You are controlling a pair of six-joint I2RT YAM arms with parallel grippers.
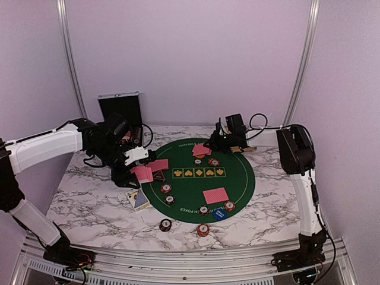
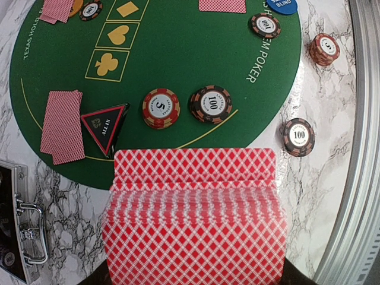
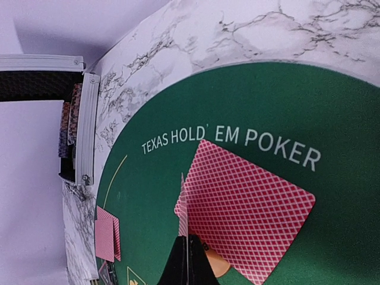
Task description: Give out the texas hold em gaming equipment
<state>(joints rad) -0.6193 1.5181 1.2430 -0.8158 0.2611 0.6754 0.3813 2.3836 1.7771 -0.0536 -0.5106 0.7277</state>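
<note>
The left end effector (image 1: 136, 166) is clamping a red-backed card deck (image 2: 193, 219); the right end effector (image 3: 185, 246) is pinching one edge-on red-backed card (image 3: 182, 205).

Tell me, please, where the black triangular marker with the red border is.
The black triangular marker lies at the left edge of the round green mat in the top view, between two red-backed cards and a red chip marked 5.
</note>
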